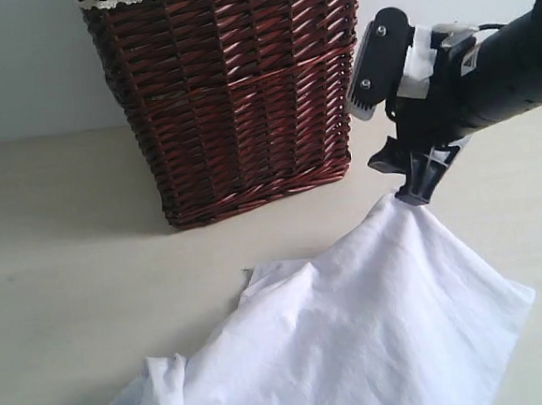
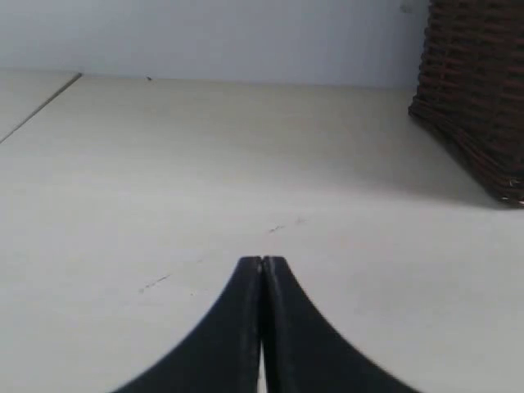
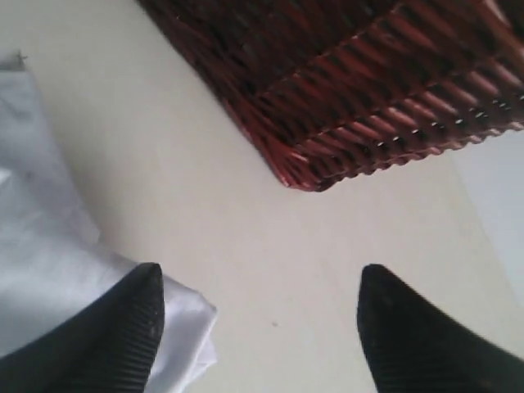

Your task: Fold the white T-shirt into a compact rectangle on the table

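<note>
The white T-shirt (image 1: 375, 335) lies crumpled on the pale table (image 1: 68, 247), with one corner drawn up into a peak. My right gripper (image 1: 413, 194) hangs well above that peak, close to the basket. In the right wrist view the right gripper (image 3: 258, 274) stands open, jaws wide apart. A fold of the white T-shirt (image 3: 41, 270) lies well below one finger (image 3: 135, 315), and bare table shows between the two fingers. My left gripper (image 2: 263, 260) is shut on nothing above bare table, and the exterior view does not show it.
A tall dark red-brown wicker basket (image 1: 234, 93) with a lace rim stands at the back of the table, just behind my right gripper. The basket's lower corner (image 3: 368, 82) is near in the right wrist view. The basket's side (image 2: 483, 106) edges the left wrist view.
</note>
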`<state>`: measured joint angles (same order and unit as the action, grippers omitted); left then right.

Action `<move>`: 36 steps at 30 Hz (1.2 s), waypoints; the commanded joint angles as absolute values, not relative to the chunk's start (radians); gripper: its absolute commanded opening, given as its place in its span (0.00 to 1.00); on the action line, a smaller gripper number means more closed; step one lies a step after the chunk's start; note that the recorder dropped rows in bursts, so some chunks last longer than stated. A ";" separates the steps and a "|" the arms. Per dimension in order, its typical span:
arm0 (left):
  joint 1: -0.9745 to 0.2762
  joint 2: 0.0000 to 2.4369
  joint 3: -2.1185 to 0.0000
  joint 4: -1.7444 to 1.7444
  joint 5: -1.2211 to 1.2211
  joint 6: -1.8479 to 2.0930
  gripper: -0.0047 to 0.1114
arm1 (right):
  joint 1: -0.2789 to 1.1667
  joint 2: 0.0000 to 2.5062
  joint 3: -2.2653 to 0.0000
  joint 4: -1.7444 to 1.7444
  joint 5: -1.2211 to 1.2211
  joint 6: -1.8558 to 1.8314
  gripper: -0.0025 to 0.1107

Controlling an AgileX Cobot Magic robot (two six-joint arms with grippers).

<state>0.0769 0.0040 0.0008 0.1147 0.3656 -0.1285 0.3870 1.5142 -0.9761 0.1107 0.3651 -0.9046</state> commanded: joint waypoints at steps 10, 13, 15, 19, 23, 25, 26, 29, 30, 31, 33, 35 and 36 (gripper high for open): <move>0.081 0.000 0.000 0.116 0.358 -0.127 0.04 | 0.507 1.293 -0.838 0.751 1.221 -1.845 0.61; 0.081 0.000 0.000 0.116 0.358 -0.127 0.04 | 0.544 1.296 -0.691 0.751 1.100 -1.995 0.61; 0.081 0.000 0.000 0.116 0.358 -0.127 0.04 | 0.564 1.318 -0.604 0.753 1.012 -2.111 0.61; 0.081 0.000 0.000 0.116 0.358 -0.127 0.04 | 0.610 1.367 -0.483 0.749 0.912 -2.119 0.61; 0.081 0.000 0.000 0.116 0.358 -0.127 0.04 | 0.616 1.398 -0.447 0.753 0.857 -2.117 0.60; 0.081 0.000 0.000 0.116 0.358 -0.127 0.04 | 0.616 1.425 -0.443 0.753 0.763 -2.117 0.56; 0.081 0.000 0.000 0.116 0.358 -0.127 0.04 | 0.616 1.437 -0.443 0.753 0.717 -2.117 0.52; 0.081 0.000 0.000 0.116 0.358 -0.127 0.04 | 0.616 1.494 -0.446 0.749 0.600 -2.117 0.43; 0.081 0.000 0.000 0.116 0.358 -0.127 0.04 | 0.616 1.518 -0.446 0.749 0.589 -2.117 0.40; 0.081 0.000 0.000 0.116 0.358 -0.127 0.04 | 0.616 1.531 -0.446 0.749 0.589 -2.117 0.38; 0.081 0.000 0.000 0.116 0.358 -0.127 0.04 | 0.616 1.554 -0.446 0.749 0.600 -2.117 0.34; 0.081 0.000 0.000 0.116 0.358 -0.127 0.04 | 0.616 1.560 -0.446 0.749 0.603 -2.117 0.26; 0.081 0.000 0.000 0.116 0.358 -0.127 0.04 | 0.616 1.560 -0.446 0.749 0.600 -2.117 0.21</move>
<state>0.0769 0.0040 0.0008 0.1147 0.3656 -0.1285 0.6127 1.5545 -0.4466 0.7447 0.6048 -2.0949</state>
